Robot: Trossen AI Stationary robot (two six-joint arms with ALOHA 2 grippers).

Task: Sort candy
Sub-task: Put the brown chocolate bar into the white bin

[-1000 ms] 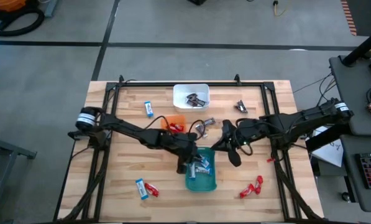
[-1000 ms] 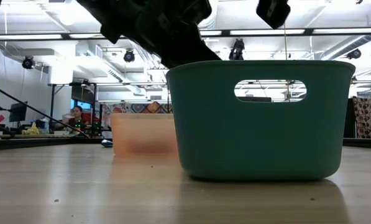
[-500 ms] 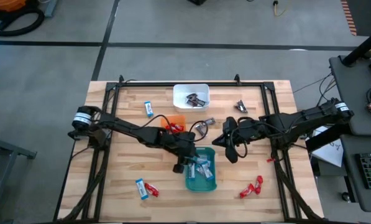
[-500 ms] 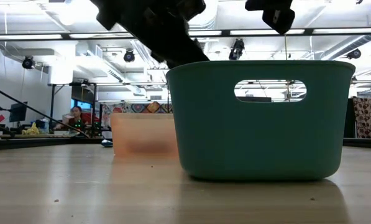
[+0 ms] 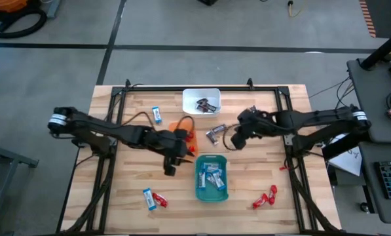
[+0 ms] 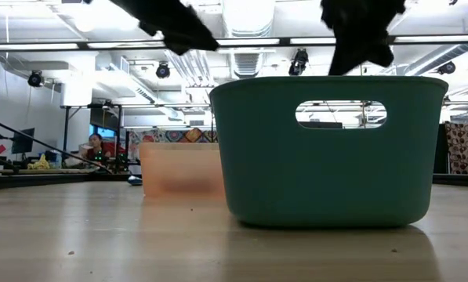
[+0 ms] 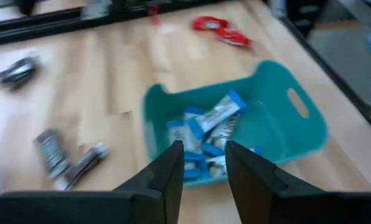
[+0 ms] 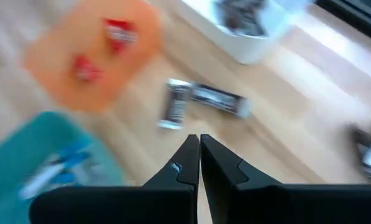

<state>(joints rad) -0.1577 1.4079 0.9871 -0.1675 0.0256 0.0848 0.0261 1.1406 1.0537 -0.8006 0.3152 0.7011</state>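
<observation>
- Taking the far edge of the tabletop [image 5: 293, 124] as twelve o'clock: nearest me lie a blue-and-white candy [image 5: 147, 196] touching a red candy [image 5: 159, 198] at the seven o'clock corner, and two more red candies [image 5: 266, 196] at five.
- The teal tray [image 5: 200, 191] sits near centre, with blue-and-white candies [image 5: 212, 176] in it.
- The left claw [image 5: 171, 168] hangs at the teal tray's nine o'clock. Its fingers [image 7: 173, 163] stand part open with nothing between them. The loose pair at seven o'clock is its closest work.
- The right claw [image 5: 235, 142] hovers at the tray's one o'clock, pinched closed and empty.
- Two dark candies [image 5: 215, 133] lie just beside it at its ten o'clock, set at an angle to each other. The right arm is plainly nearer, but I'd judge the lone dark candy right of the white tray is its job; it must open first.
- Farther off stand the orange tray [image 5: 182, 124] holding reds, a lone blue candy [image 5: 156, 115], a dark candy [image 5: 254, 113], and the white tray [image 5: 189, 95] at twelve.
</observation>
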